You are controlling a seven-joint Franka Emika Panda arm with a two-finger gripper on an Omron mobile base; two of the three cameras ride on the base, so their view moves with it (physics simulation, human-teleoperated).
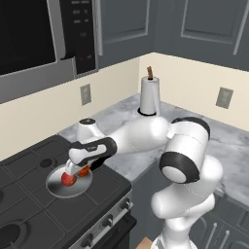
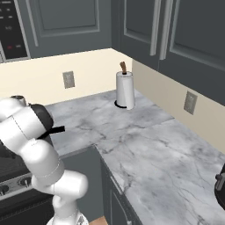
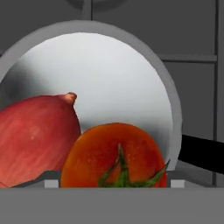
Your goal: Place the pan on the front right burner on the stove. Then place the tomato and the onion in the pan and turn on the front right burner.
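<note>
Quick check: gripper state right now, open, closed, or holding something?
Gripper: open, holding nothing, right over the tomato and onion lying in the pan.

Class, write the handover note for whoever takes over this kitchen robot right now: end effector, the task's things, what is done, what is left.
End effector: open, holding nothing, low over the pan.
Pan: on the stove, on its front right burner.
Tomato and onion: both in the pan, side by side.
Done: pan placed, both vegetables in.
Left: lift clear, turn the front right burner's knob on the front panel.
</note>
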